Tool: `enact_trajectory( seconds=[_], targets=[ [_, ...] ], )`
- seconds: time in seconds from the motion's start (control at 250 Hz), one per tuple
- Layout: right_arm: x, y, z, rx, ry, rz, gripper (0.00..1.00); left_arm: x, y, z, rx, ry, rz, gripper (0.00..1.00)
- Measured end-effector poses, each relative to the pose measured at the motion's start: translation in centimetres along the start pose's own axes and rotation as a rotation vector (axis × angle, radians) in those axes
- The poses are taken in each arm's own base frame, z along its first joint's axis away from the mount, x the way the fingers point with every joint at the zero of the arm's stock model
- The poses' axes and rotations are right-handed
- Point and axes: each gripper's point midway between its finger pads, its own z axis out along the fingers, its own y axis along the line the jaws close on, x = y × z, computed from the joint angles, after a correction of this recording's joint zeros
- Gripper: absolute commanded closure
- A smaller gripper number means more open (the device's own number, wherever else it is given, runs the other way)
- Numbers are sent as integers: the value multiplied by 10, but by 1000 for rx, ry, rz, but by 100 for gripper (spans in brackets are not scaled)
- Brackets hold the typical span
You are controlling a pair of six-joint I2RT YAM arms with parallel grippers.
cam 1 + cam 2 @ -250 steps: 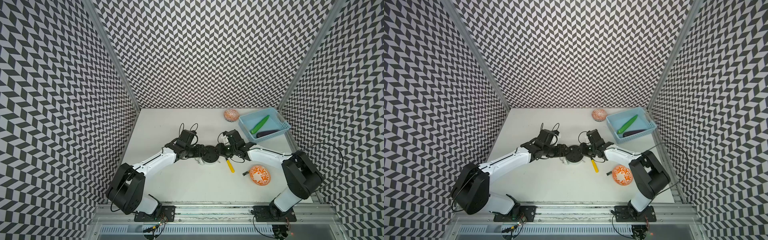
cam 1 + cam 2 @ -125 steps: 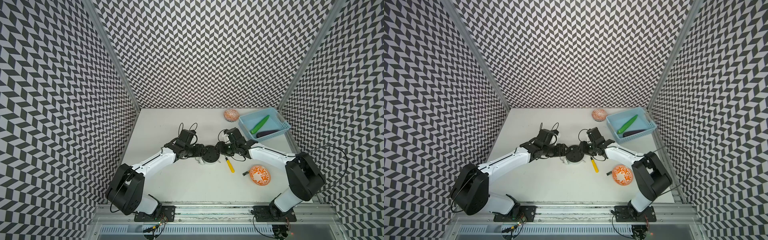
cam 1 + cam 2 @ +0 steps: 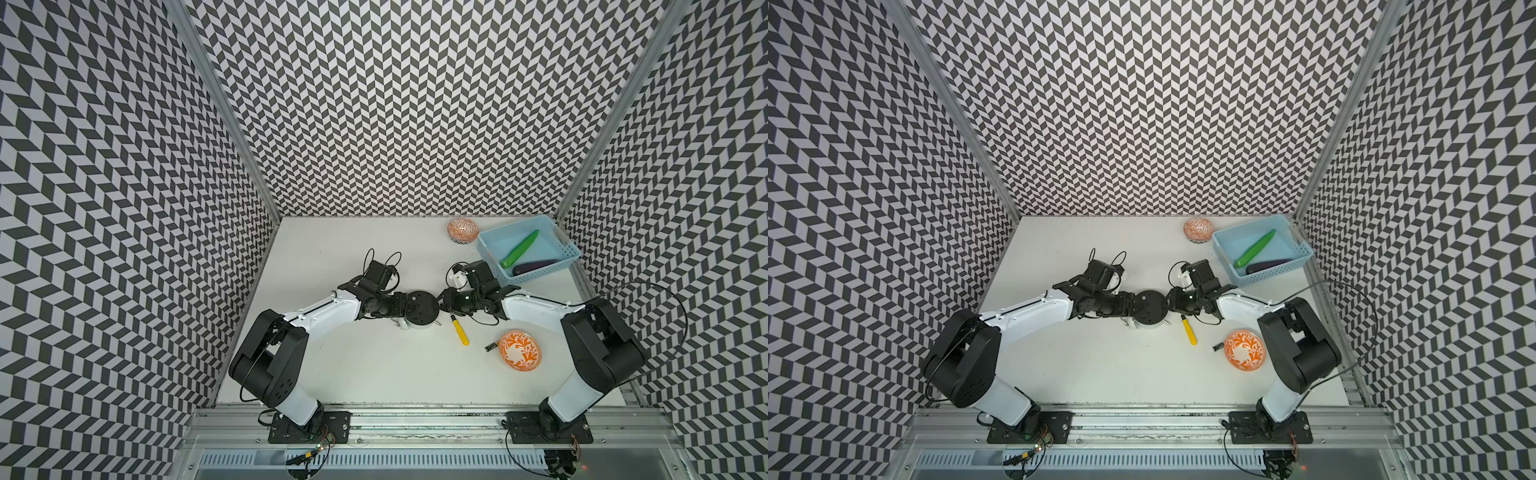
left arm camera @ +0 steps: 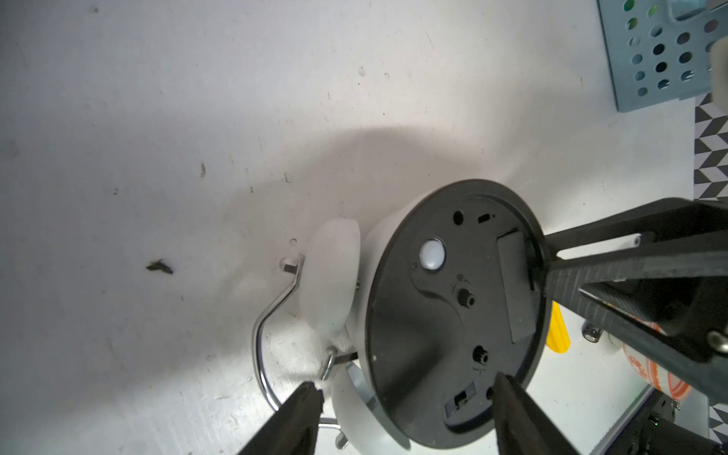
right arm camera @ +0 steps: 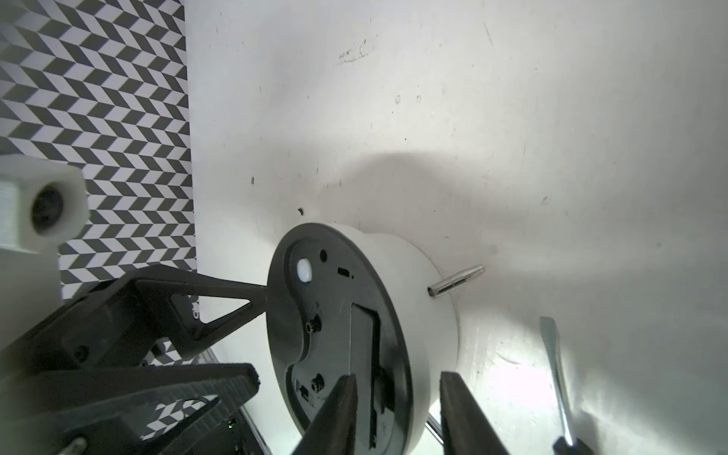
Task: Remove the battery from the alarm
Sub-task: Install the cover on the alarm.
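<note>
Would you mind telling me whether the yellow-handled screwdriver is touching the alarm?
Apart. The right wrist view shows bare table between the screwdriver and the alarm.

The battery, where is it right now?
In both top views the battery lies on the table on the robot's right side, right beside the nearer orange bowl, with the yellow-handled screwdriver between it and the alarm.

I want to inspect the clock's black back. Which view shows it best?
The left wrist view: the back of the clock is large, holes and knobs clear. The right wrist view shows it slanted and partly hidden. In both top views it is small.
</note>
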Motion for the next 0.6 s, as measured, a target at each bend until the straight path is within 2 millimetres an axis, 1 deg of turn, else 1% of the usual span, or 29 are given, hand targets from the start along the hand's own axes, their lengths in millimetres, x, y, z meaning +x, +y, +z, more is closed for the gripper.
enact_trajectory(
  seconds=[0.176,0.328,0.505,0.597],
  targets=[
    [2,1,8,-35,22,-1,77,3,0,7,12,22,-2,36],
    [1,2,13,-52,33,-3,81,7,-2,15,22,43,-8,38],
    [-9,2,20,-14,29,-8,80,4,1,15,16,35,-36,36],
    [-13,3,21,28,20,-17,77,2,1,14,19,29,-44,35]
  ],
)
